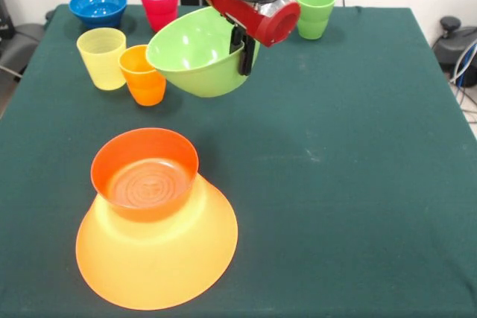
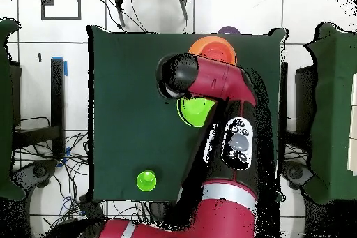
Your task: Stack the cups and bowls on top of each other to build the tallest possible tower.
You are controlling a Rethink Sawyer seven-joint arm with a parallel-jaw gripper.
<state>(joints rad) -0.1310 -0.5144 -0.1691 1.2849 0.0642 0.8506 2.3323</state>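
The robot's hand [image 1: 243, 53] is closed on the rim of the lime green bowl [image 1: 200, 53] and holds it up in the air, off the bench [image 1: 335, 154]. One black finger is on the outside of the bowl's wall. The bowl is tipped, so its open side faces up and toward the left edge of the bench in the front view. From above, the lime green bowl [image 2: 194, 110] peeks out from under the red arm [image 2: 216, 82], near the middle of the bench.

The very large orange bowl [image 1: 156, 251] lies upside down near the front left corner of the bench. The small orange-red bowl [image 1: 145, 173] sits on top of it, open side up.

Near the back left corner there is a blue bowl [image 1: 98, 7]. A red cup [image 1: 159, 4] stands just beside it. In front of these stand a yellow cup [image 1: 102, 57] and an orange cup [image 1: 142, 74], very close together. A green cup [image 1: 314, 13] stands at the back edge, behind the arm. It is a single green cup with a stepped wall.
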